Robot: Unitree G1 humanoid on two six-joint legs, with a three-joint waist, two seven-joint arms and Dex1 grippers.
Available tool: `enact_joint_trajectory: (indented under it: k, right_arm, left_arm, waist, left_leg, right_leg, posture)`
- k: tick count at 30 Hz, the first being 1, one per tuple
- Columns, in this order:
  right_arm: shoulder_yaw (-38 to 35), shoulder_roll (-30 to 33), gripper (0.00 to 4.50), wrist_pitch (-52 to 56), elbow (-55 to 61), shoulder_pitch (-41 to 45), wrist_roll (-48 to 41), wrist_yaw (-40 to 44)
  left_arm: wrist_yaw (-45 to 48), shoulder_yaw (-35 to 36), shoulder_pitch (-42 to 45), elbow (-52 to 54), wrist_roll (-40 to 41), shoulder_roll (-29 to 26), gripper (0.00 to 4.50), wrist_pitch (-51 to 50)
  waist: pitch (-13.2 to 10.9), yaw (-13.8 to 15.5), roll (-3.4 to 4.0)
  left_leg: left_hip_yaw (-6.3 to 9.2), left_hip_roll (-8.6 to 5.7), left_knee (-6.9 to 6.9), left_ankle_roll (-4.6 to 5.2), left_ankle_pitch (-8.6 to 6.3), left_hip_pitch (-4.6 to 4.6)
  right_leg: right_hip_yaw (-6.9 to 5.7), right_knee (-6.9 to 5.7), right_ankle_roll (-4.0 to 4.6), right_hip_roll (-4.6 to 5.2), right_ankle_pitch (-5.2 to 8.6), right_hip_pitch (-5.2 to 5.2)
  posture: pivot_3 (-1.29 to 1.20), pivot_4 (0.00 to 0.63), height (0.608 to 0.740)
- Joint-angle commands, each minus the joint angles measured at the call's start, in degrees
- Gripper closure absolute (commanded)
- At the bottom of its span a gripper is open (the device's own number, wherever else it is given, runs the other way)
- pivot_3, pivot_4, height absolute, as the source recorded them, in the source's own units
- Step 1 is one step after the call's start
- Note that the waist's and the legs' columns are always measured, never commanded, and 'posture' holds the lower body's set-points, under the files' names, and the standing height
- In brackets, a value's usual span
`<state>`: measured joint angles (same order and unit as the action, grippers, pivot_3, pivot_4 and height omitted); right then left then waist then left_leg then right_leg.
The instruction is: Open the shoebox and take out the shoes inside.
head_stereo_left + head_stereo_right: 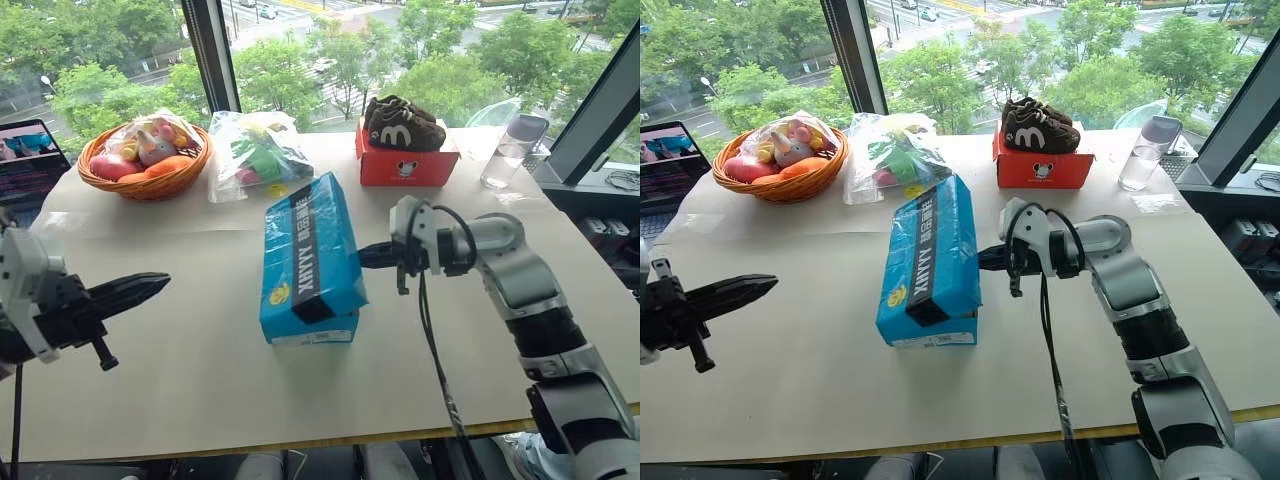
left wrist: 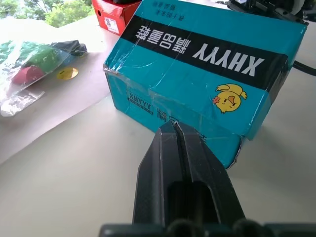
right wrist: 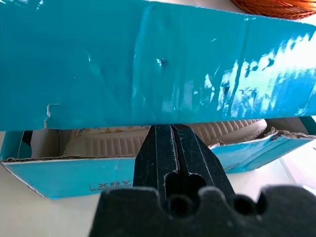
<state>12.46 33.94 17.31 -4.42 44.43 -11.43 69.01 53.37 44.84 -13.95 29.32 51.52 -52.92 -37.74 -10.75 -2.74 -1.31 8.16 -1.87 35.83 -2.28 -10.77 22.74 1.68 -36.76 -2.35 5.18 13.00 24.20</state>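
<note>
**Lid pried up, shoes waiting inside**

The blue shoebox [image 1: 310, 258] sits mid-surface [image 1: 200, 370], its lid tilted up along the side facing the right end effector [image 1: 366, 256]. That end effector's fingers are pressed together, holding nothing, with the tips wedged under the lid's raised edge. The right wrist view looks through the gap to the ribbed pale soles of the shoes [image 3: 163, 138] lying inside the box. The left end effector [image 1: 160, 285], also closed and empty, hovers well apart from the box on its other side.

The lid rests only on the narrow closed tips, so it could slip off and drop shut. A harder push could slide or tip the unbraced box towards the plastic bag [image 1: 258, 152] and basket [image 1: 145, 158], and the already frayed cardboard edge might tear.
</note>
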Motion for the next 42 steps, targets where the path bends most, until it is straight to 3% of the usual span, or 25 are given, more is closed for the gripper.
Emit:
enact_joint_trajectory:
  k: [1, 7, 16, 20, 26, 29, 34, 37, 42]
  right_arm:
    - [-0.9, -0.4, 4.48, 0.0, 2.6, 1.4, -0.5, -0.7]
    - [-1.1, -1.3, 4.48, 2.3, 4.8, 0.6, -2.4, -1.0]
    - [-0.6, -6.2, 4.48, 6.1, 8.8, 8.1, -5.3, -1.9]
    - [1.2, -12.3, 4.48, 6.2, 7.4, 14.4, -3.4, -5.9]
    - [3.1, -28.1, 4.48, 7.9, -0.2, 23.0, 1.5, -21.8]
    - [7.0, -30.6, 4.48, 6.9, -3.7, 20.8, 5.7, -24.7]
    - [8.1, -28.7, 4.48, 5.7, -2.6, 16.0, 6.9, -24.0]
    - [8.3, -26.3, 4.48, 6.5, 0.3, 11.9, 6.6, -23.1]
    - [5.5, -23.3, 4.48, 12.6, 5.8, 8.3, 3.2, -22.0]
  left_arm:
    - [-1.2, -0.3, -1.8, 2.0, -2.6, 2.9, 4.48, 2.5]
    - [-3.3, -3.5, -3.3, 3.2, -5.8, 6.1, 4.48, 3.8]
    - [-2.3, 2.3, -5.2, 3.7, -3.3, 4.0, 4.48, 1.3]
    - [-2.1, 4.7, -4.3, 2.6, -2.5, 2.8, 4.48, 0.8]
    - [-1.1, 10.5, -1.3, -0.5, 0.8, -0.4, 4.48, -0.8]
    - [1.0, 15.3, -0.7, -2.6, 2.9, -2.8, 4.48, -2.1]
    - [4.8, 20.6, -1.0, -7.1, 2.2, -6.3, 4.48, -3.1]
    - [5.4, 16.3, 0.1, -6.8, 3.0, -6.1, 4.48, -3.0]
    - [2.9, -0.8, 6.6, -2.9, 4.6, -1.6, 4.48, -1.6]
  waist:
    - [0.0, 0.0, 0.00]
    - [0.0, 0.2, -0.01]
    - [0.0, -0.7, 0.01]
    - [0.0, -0.9, 0.01]
    - [0.0, -1.3, 0.02]
    - [0.0, -1.2, -0.04]
    - [0.0, -0.8, -0.16]
    - [0.1, -0.9, -0.25]
    - [0.0, -1.0, -0.21]
  left_leg:
    - [0.00, 0.00, 0.00, 0.00, 0.00, 0.00]
    - [-0.01, 0.01, 0.02, 0.00, 0.00, -0.02]
    - [-0.08, 0.06, 0.01, 0.00, 0.00, -0.02]
    - [-0.08, 0.06, 0.00, 0.00, 0.00, -0.05]
    - [-0.08, 0.13, -0.04, -0.01, 0.00, -0.07]
    - [-0.08, 0.16, -0.10, -0.12, -0.07, -0.12]
    - [-0.08, 0.18, -0.07, -0.20, -0.11, -0.12]
    - [-0.09, 0.25, -0.09, -0.20, -0.11, -0.13]
    - [-0.13, 0.34, -0.13, -0.22, -0.12, -0.24]
  right_leg:
    - [0.01, 0.01, 0.00, 0.00, 0.00, 0.00]
    - [0.02, -0.01, 0.02, 0.00, -0.01, -0.03]
    - [0.08, -0.06, 0.02, -0.04, -0.02, 0.06]
    - [0.08, -0.05, 0.01, -0.05, -0.01, 0.03]
    - [0.12, -0.20, 0.10, -0.13, -0.04, 0.17]
    - [0.13, -0.21, 0.30, -0.18, -0.11, 0.17]
    - [0.12, -0.12, 0.29, -0.21, -0.08, 0.11]
    - [0.12, -0.12, 0.26, -0.27, -0.05, 0.13]
    - [0.17, -0.21, 0.31, -0.35, -0.02, 0.08]
  posture:
    - [0.00, 0.150, 0.740]
    - [0.00, 0.150, 0.740]
    - [0.00, 0.150, 0.740]
    - [0.00, 0.150, 0.740]
    - [0.00, 0.150, 0.740]
    - [0.00, 0.150, 0.740]
    - [0.00, 0.150, 0.740]
    - [0.00, 0.150, 0.740]
    - [0.00, 0.150, 0.740]
